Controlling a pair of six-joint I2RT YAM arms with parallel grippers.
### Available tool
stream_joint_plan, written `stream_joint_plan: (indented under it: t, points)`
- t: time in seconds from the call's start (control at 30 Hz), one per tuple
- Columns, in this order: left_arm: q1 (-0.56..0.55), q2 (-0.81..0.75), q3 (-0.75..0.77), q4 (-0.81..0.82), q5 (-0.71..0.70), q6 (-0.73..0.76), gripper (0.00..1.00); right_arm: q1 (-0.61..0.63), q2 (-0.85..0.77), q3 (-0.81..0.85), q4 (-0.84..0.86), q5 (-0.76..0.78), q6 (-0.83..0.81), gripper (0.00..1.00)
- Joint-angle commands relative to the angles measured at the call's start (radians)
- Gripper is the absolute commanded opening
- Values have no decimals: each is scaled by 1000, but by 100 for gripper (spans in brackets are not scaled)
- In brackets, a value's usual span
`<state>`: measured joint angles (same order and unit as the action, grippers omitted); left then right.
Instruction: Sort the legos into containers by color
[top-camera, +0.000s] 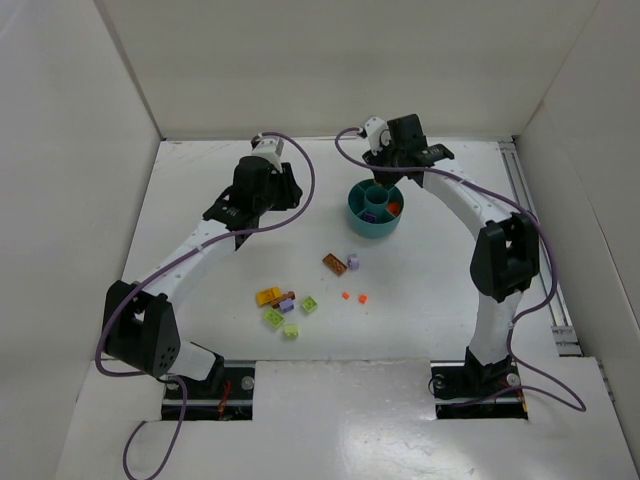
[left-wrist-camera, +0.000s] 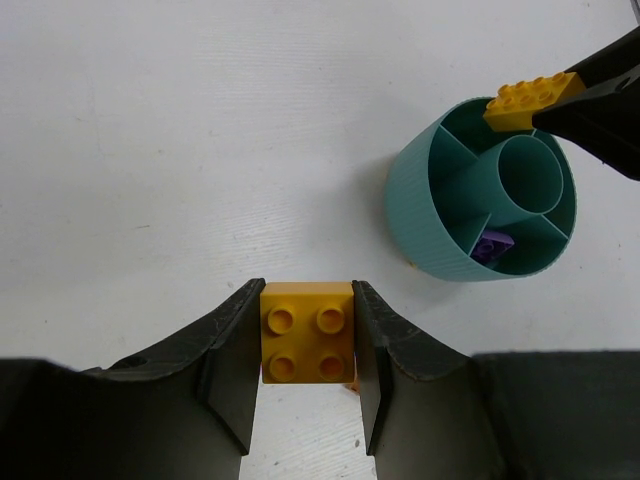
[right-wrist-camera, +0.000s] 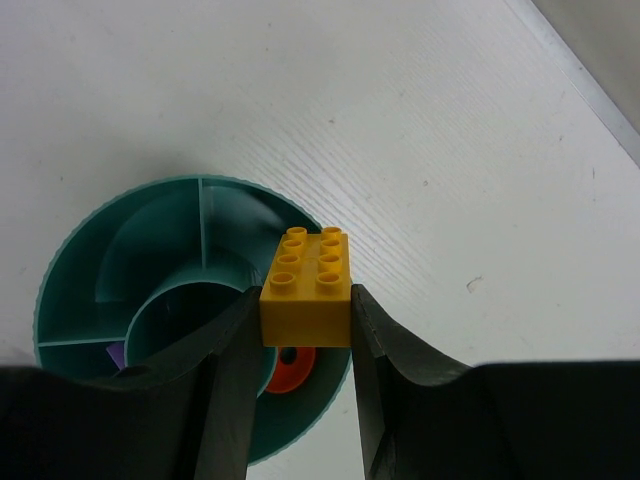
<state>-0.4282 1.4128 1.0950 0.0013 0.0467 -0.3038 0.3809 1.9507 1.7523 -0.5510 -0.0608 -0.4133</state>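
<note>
Lego brick (right-wrist-camera: 306, 290) sits pinched in right end effector (right-wrist-camera: 303, 318) above dish (right-wrist-camera: 160, 230).

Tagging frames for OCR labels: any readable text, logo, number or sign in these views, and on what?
No readable text, number or sign in any view.
Stud tops of the four-stud orange-yellow brick in the left gripper and the eight-stud orange-yellow brick in the right gripper: any embossing too blurred to read.
Teal dish: no label visible.
</note>
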Motion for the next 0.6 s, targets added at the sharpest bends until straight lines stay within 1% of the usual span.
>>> stream_joint_plan:
  t: [0.0, 0.03, 0.13, 0.17, 0.23, 0.37, 0.57]
  points:
    - [6, -9, 14, 14, 19, 15, 0, -4, -12, 27, -38, -11, 39, 7]
    - [6, -9, 14, 14, 19, 15, 0, -4, -12, 27, -38, -11, 39, 11]
    - [6, -9, 14, 14, 19, 15, 0, -13, -12, 36, -47, -2, 50, 19]
    - [6, -9, 14, 14, 19, 15, 0, -13, -12, 36, -47, -2, 50, 25]
    - [6, -9, 14, 14, 28, 15, 0, -13, -12, 47, -47, -2, 61, 29]
    - [6, -9, 14, 14, 48, 15, 0, -22, -12, 56, -47, 7, 70, 42]
    - [6, -9, 14, 23, 57, 15, 0, -22, -12, 56, -47, 16, 70, 44]
